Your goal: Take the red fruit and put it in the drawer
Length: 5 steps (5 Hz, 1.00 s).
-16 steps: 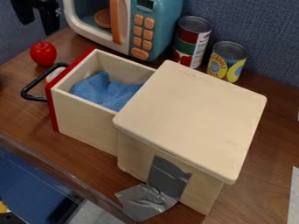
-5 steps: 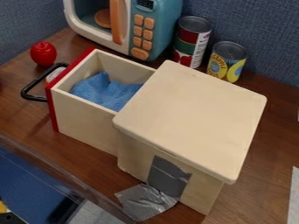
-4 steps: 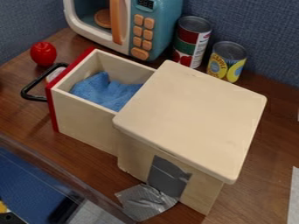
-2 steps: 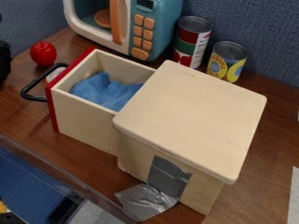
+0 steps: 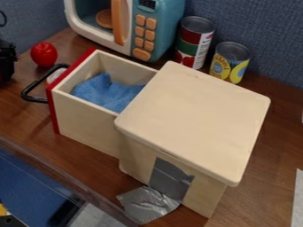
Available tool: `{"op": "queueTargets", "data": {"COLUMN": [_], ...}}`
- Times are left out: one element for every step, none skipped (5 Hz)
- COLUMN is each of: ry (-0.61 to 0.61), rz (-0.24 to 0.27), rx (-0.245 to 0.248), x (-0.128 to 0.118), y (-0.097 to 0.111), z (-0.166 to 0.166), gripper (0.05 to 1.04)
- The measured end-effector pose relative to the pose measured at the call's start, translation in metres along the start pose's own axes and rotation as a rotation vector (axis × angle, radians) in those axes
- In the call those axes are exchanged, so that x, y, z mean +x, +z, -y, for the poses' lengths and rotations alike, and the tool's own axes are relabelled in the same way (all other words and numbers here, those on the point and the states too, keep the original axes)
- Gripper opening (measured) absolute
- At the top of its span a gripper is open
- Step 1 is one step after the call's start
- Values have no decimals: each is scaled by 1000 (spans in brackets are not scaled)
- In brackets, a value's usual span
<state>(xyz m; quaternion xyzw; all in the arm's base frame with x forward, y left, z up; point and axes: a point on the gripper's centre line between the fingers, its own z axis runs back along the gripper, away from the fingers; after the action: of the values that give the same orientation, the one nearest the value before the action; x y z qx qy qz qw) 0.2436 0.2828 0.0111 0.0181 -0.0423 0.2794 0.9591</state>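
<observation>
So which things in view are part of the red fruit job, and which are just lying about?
Part of the job:
- red fruit, on the table outside the drawer
- drawer, pulled open
- wooden cabinet that houses it

Just there:
- blue cloth, inside the drawer
- toy microwave
- red-and-green can
- yellow-labelled can
- silver tape

Bringing part of the black gripper (image 5: 7, 61) back into view left of the red fruit (image 5: 44, 54), edging closer to it, no longer hanging beyond it as at first.
</observation>
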Motion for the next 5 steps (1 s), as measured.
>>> {"op": "queueTargets", "data": {"ry": [-76, -231, -337, -435, -599], "rz": [20, 121, 127, 159, 156], "rx": [-50, -91, -148, -150, -168], "x": [-1, 10, 12, 17, 12], "y": [9, 50, 62, 76, 83], "z": [9, 26, 58, 87, 140], "gripper": [869, 869, 869, 869, 869]}}
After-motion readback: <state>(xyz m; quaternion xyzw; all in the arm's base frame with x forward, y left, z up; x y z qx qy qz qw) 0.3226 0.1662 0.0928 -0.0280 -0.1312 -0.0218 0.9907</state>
